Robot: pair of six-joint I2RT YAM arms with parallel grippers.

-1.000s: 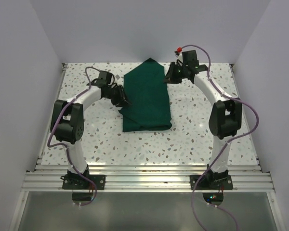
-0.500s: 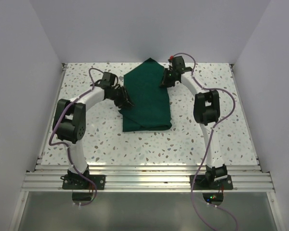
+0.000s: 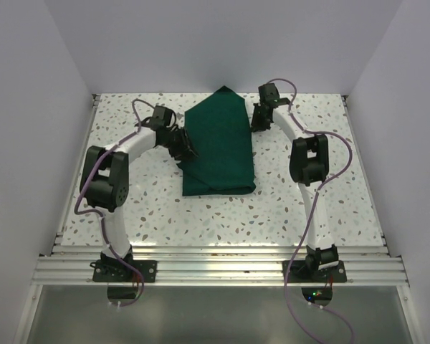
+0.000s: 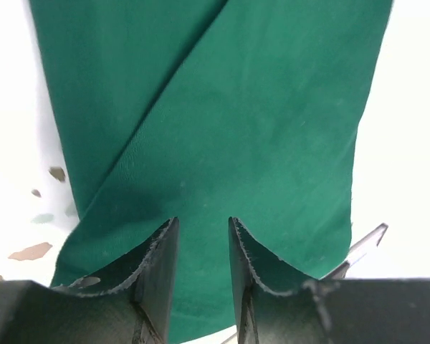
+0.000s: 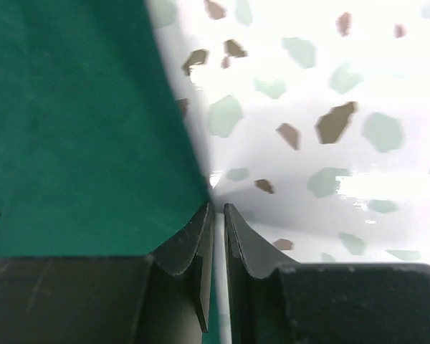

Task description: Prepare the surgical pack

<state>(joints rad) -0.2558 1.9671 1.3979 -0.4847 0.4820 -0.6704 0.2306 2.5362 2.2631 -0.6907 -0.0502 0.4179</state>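
The folded dark green drape lies in the middle of the counter, a little towards the far side. The left pincer hangs over its left edge with the jaws apart, probably to take a fold. The right pincer sits at the far right edge with the jaws almost together. Whether they pinch the cloth border, I cannot tell.

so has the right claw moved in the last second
yes, the right claw has come down and slightly nearer along the green drape's right edge, away from the table's far edge
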